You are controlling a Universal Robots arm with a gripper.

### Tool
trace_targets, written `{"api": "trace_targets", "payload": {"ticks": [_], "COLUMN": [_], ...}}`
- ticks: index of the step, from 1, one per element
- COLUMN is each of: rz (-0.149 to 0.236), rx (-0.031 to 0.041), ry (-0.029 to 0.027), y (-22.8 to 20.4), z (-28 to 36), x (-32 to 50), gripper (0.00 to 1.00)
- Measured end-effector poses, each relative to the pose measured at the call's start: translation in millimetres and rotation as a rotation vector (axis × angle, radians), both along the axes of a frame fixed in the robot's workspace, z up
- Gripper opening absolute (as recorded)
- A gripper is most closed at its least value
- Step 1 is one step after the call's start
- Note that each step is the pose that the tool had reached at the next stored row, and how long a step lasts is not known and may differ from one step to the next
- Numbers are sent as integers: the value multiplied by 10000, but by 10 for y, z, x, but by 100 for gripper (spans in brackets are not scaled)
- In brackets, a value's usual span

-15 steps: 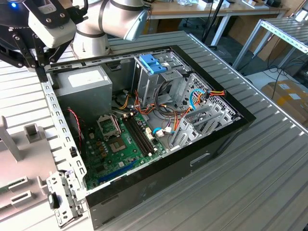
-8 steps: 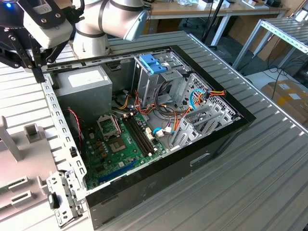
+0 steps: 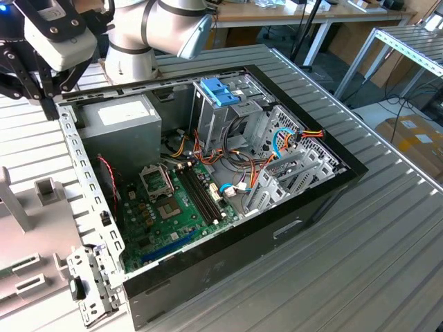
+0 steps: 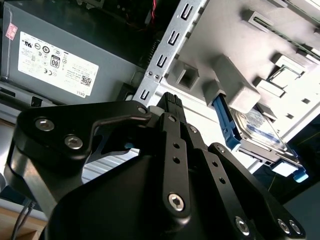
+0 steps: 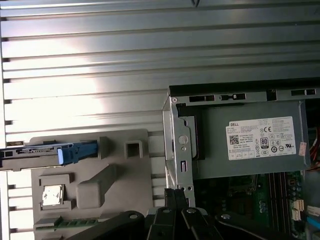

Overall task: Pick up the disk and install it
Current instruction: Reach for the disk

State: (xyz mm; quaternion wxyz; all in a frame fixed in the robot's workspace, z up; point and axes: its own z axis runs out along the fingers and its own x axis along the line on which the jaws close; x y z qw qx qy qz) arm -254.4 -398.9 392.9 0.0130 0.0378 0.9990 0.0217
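Ribbed metal table (image 3: 387, 228) under everything, workbenches behind in the exterior view

Nearest in both wrist views, gripper (image 5: 176, 193): jaws narrow, tips together, nothing held. Hanging over the rim of the open case (image 3: 228, 249), at the corner by the power supply (image 5: 250, 145)

Just past it, grey fixture (image 5: 135, 180) flat on the table beside the case. Further across the fixture, disk (image 5: 30, 149) standing on edge in a slot, blue rail (image 5: 77, 152) toward the gripper, well apart from the tips. Not yet gripped

Likely trouble, as a guess:
- Closed tips landing on the disk's thin top edge or on a fixture block instead of straddling the disk. Cause: jaws not widened first
- Pinching the blue rail rather than the metal body. Plastic flexing, then a tilt or a slip out of the grip
- Clipping the perforated case rim, just beside the gripper
- Further in, loose cables (image 3: 266, 162) near the cage (image 3: 208, 117). Possible snag, or a jam if carried askew

Between views:
- First wrist view: disk edge-on as a thin strip, plus the open stretch of fixture between it and the tips
- Second wrist view: disk (image 4: 262, 127) from the side, label face and silver body, seated between fixture blocks
- Exterior view: case interior, with cage and its blue latch, board (image 3: 173, 200) and wiring
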Motion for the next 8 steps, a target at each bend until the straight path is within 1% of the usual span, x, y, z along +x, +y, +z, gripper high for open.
{"api": "trace_targets", "payload": {"ticks": [8], "rz": [0], "rx": [0], "ry": [0], "y": [0], "z": [-1], "x": [-61], "gripper": [11]}}
